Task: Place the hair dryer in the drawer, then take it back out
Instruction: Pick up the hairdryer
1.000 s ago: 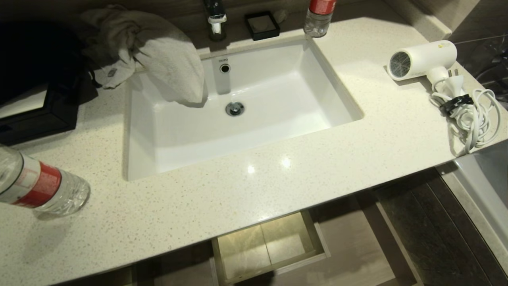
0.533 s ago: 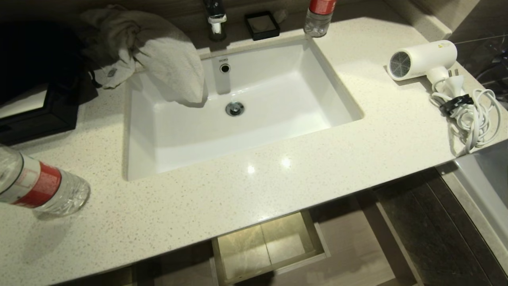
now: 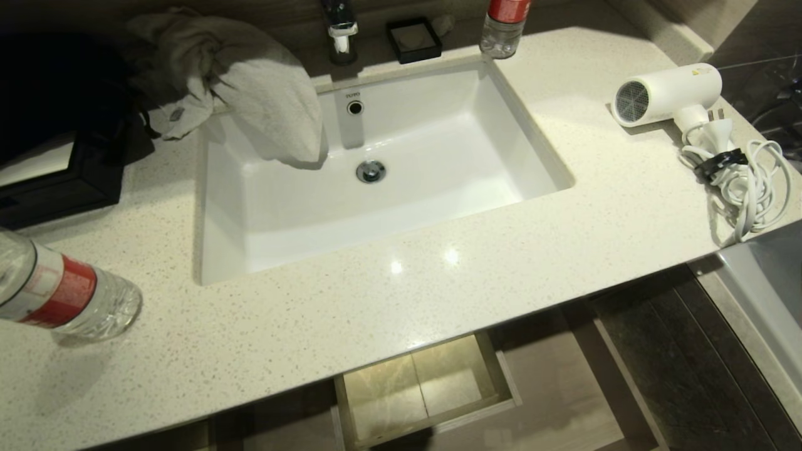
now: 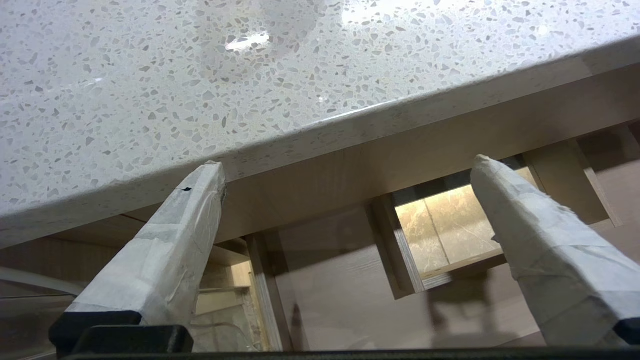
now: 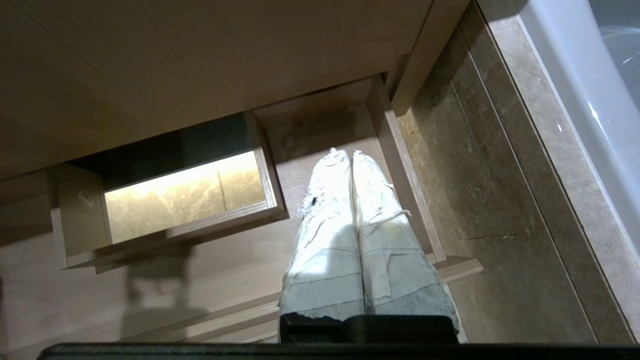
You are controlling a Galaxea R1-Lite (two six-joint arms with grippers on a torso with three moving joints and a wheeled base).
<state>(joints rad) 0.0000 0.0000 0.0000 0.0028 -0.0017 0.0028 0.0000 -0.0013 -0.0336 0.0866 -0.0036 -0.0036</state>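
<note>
The white hair dryer (image 3: 667, 94) lies on its side at the far right of the speckled counter (image 3: 376, 300), grey grille toward the sink, its strapped cord (image 3: 745, 188) coiled beside it. Below the counter's front edge the wood-grain drawer (image 3: 557, 376) stands pulled out, with a boxed cutout (image 3: 420, 388) in its middle. Neither gripper shows in the head view. My left gripper (image 4: 347, 165) is open and empty, just before the counter edge, above the drawer (image 4: 330, 290). My right gripper (image 5: 350, 152) is shut on nothing, hanging over the right part of the drawer (image 5: 225, 270).
The white sink (image 3: 520, 125) fills the counter's middle, with a towel (image 3: 250, 81) draped over its left rim. A water bottle (image 3: 62, 294) stands at the near left; another bottle (image 3: 504, 25), a faucet (image 3: 338, 31) and a black dish (image 3: 413, 39) stand behind. A bathtub rim (image 3: 764, 300) borders the right.
</note>
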